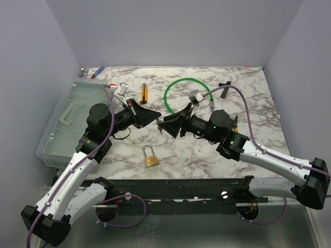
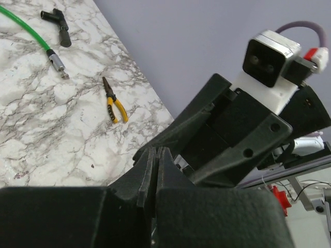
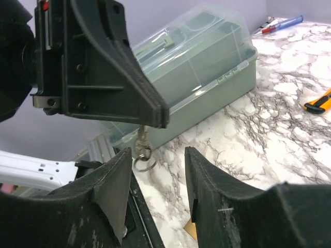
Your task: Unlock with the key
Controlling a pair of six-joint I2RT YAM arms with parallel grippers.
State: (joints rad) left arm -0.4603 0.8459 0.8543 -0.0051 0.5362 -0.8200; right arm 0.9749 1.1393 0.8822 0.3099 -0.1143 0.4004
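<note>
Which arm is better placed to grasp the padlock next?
Probably left: the right gripper is about to take the key from the left gripper, which will then be free. The padlock lies free.

A white marble-patterned tabletop with grey veins (image 1: 201, 155) is filling the middle of the top view. Three plain, matte, pale lavender-grey walls are boxing it in: a back wall (image 1: 170, 31), a left wall (image 1: 26, 62) and a right wall (image 1: 305, 51). A black metal rail (image 1: 181, 187) is running along the near edge, with a dull grey metal surface (image 1: 196, 227) showing below it. Soft, even light is casting only faint shadows.
</note>
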